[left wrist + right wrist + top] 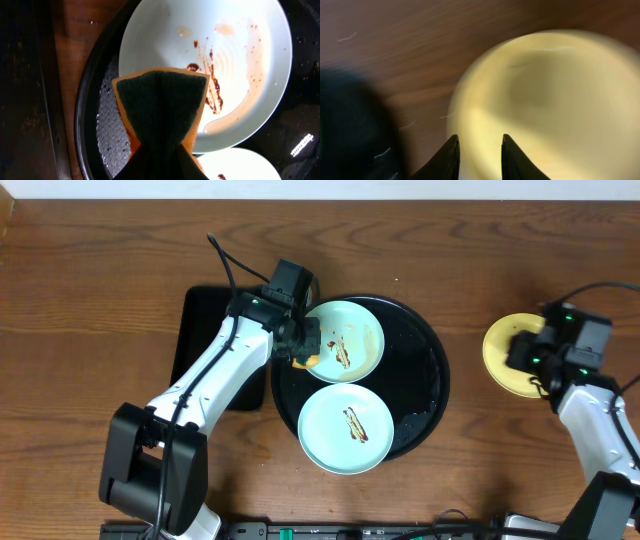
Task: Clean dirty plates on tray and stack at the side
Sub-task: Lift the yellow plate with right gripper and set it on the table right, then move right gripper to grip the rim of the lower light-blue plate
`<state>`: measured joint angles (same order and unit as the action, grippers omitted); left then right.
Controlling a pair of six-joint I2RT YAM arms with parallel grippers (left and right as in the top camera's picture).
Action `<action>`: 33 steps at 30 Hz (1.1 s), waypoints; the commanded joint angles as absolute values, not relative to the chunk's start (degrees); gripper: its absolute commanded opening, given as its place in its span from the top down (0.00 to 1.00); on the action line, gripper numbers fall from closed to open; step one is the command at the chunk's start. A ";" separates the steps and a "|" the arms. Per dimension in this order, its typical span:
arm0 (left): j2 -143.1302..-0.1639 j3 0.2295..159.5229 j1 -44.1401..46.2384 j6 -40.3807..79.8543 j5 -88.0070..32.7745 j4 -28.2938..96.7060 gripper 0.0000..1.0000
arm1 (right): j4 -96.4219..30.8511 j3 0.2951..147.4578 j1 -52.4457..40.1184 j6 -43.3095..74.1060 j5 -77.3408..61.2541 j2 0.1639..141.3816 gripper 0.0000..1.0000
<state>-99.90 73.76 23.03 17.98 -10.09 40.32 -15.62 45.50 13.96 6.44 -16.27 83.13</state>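
Observation:
The round black tray (436,370) holds two mint-blue plates. The upper plate (362,332) has brown sauce smears, and so does the lower plate (330,432). My left gripper (304,348) is shut on an orange sponge with a green scrub face (160,105), which is held over the upper plate's (250,50) left rim. The lower plate's edge (240,167) shows below it. The yellow plate (500,355) lies on the table to the right, off the tray. My right gripper (479,142) is open, hovering over the yellow plate's (555,100) left rim.
A smaller rectangular black tray (205,320) lies left of the round tray, under my left arm. The round tray's floor (107,125) is wet with droplets. A dark blurred shape (350,130) fills the right wrist view's left side. Bare wooden table surrounds everything.

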 commanded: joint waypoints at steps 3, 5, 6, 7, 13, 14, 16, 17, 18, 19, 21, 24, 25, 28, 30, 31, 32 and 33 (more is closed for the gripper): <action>-99.44 73.63 22.90 17.67 -9.41 42.81 0.89 | -22.04 47.66 6.15 6.59 -32.49 82.72 0.69; -99.44 73.63 22.90 17.67 -9.93 44.40 0.91 | -25.63 47.59 2.04 6.57 -33.52 82.74 0.67; -99.44 73.63 22.90 17.67 -10.68 45.15 0.92 | -27.64 47.53 -0.60 6.26 -33.30 82.74 0.65; -99.44 73.63 22.90 17.67 -11.88 45.84 0.92 | -28.99 47.46 -2.52 5.65 -33.23 82.76 0.64; -99.44 73.63 23.05 17.61 -22.90 47.92 0.92 | -34.39 46.70 -15.79 4.73 -28.25 84.77 0.60; -99.44 73.63 23.22 17.58 -24.12 47.94 0.92 | -34.50 46.70 -17.89 5.37 -27.14 85.56 0.60; -99.44 73.63 23.90 17.58 -25.58 48.21 0.92 | -34.24 46.70 -20.84 6.31 -25.93 86.94 0.62; -99.44 73.63 24.40 17.58 -25.71 48.47 0.92 | -34.13 46.70 -21.87 6.98 -25.04 87.55 0.64; -99.44 73.56 25.06 17.34 -25.71 48.73 0.92 | -34.13 46.70 -22.92 8.29 -23.49 88.27 0.67; -99.44 73.36 25.74 17.15 -25.71 48.84 0.92 | -34.17 46.70 -23.94 9.69 -21.63 89.14 0.67; -99.44 72.79 27.11 16.97 -25.69 49.01 0.92 | -34.20 46.70 -25.26 11.09 -19.31 90.52 0.68; -99.46 72.05 28.91 16.99 -25.12 49.01 0.92 | -33.45 46.70 -26.20 12.25 -17.04 91.90 0.71; -99.48 71.90 29.45 17.02 -24.53 48.99 0.92 | -33.12 46.70 -26.28 12.36 -16.64 91.90 0.69; -99.55 71.77 30.55 17.02 -23.73 49.01 0.92 | -31.77 46.78 -26.28 12.64 -16.47 91.44 0.69; -99.55 71.77 30.92 17.02 -23.73 49.01 0.92 | -30.76 46.94 -26.22 12.64 -16.45 90.98 0.71; -99.55 71.77 31.00 17.02 -23.75 49.01 0.92 | -30.33 46.98 -26.17 12.64 -16.25 90.80 0.74; -99.55 71.77 31.00 17.04 -23.77 49.04 0.92 | -30.15 47.07 -26.17 12.64 -15.84 90.56 0.77; -99.55 71.77 31.00 17.04 -23.79 49.08 0.92 | -30.15 47.09 -26.17 12.64 -15.35 90.50 0.81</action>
